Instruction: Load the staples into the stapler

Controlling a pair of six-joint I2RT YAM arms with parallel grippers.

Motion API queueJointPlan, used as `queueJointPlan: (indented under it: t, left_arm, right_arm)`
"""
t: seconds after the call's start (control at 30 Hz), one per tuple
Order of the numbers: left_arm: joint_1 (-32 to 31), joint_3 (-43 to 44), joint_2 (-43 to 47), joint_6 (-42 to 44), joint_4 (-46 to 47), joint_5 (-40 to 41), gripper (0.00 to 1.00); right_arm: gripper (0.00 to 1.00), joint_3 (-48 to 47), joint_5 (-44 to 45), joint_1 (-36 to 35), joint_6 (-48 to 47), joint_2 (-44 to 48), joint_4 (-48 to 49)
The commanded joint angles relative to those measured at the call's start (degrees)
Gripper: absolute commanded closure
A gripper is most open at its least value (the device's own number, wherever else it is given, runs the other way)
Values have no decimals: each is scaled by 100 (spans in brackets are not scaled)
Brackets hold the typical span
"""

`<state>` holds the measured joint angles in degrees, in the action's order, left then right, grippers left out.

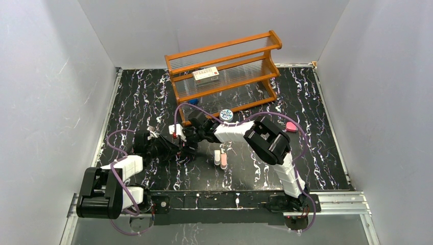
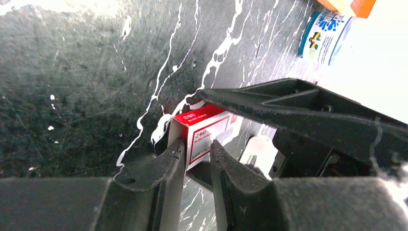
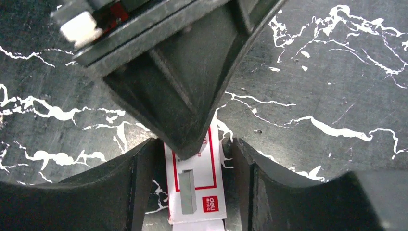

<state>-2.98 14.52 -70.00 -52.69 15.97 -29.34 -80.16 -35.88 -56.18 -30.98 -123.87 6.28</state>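
The small red-and-white cardboard box [image 2: 204,130] hangs just above the table, with my left gripper [image 2: 197,147] shut on one end of it. In the right wrist view the same box [image 3: 198,190] lies between the fingers of my right gripper [image 3: 192,144]. That gripper is open, with a thin gap on each side of the box, and a left finger [image 3: 187,96] covers the box's far end. From the top both grippers [image 1: 171,144] [image 1: 185,137] meet left of centre. The white stapler [image 1: 217,155] lies on the table to their right. The staples are in the small box.
A peach-coloured mini stapler [image 1: 223,161] lies right beside the white one. An orange rack [image 1: 224,71] at the back holds the larger red-and-white box [image 1: 206,75]. A round blue-and-white container [image 1: 226,115] sits before the rack, and a pink object [image 1: 290,126] lies to the right.
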Motion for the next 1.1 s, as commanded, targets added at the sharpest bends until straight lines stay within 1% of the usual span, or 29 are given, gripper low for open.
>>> queueJointPlan:
  t: [0.0, 0.07, 0.1, 0.2, 0.3, 0.37, 0.47, 0.5, 0.6, 0.8, 0.87, 1.0, 1.07]
  left_arm:
    - [-36, 139, 213, 73, -376, 84, 76]
    - [-36, 191, 280, 132, -557, 208, 75]
    - [-33, 203, 298, 146, -609, 235, 74]
    - [-36, 269, 297, 176, -757, 255, 74]
    - [-36, 318, 314, 207, -858, 253, 73]
    - [-36, 317, 343, 220, -876, 251, 73]
    - [-36, 314, 334, 237, -836, 228, 75]
    - [-36, 319, 296, 247, -816, 220, 76]
    - [-36, 368, 221, 278, -835, 214, 78]
    - [-36, 371, 184, 289, -859, 273, 78]
    - [-36, 367, 172, 294, -865, 299, 79]
    - [-36, 371, 210, 286, -954, 402, 83]
    - [-36, 343, 283, 272, -920, 440, 84]
  right_arm:
    - [27, -123, 170, -39, 326, 55, 340]
    - [19, -19, 150, 118, 418, 263, 172]
    - [17, 97, 137, 199, 421, 378, 134]
    - [15, 591, 154, 359, 94, 813, 158]
    - [15, 992, 173, 474, -277, 1101, 135]
    - [20, 1003, 120, 557, -475, 1096, -123]
    - [30, 610, 74, 581, -818, 859, -877]
    - [32, 524, 83, 584, -870, 777, -977]
    - [32, 475, 77, 604, -903, 660, -838]
    - [30, 318, -111, 591, -905, 477, -848]
    - [31, 309, -112, 597, -921, 442, -860]
    - [38, 308, -175, 591, -977, 416, -947]
    - [39, 328, -178, 578, -1005, 401, -964]
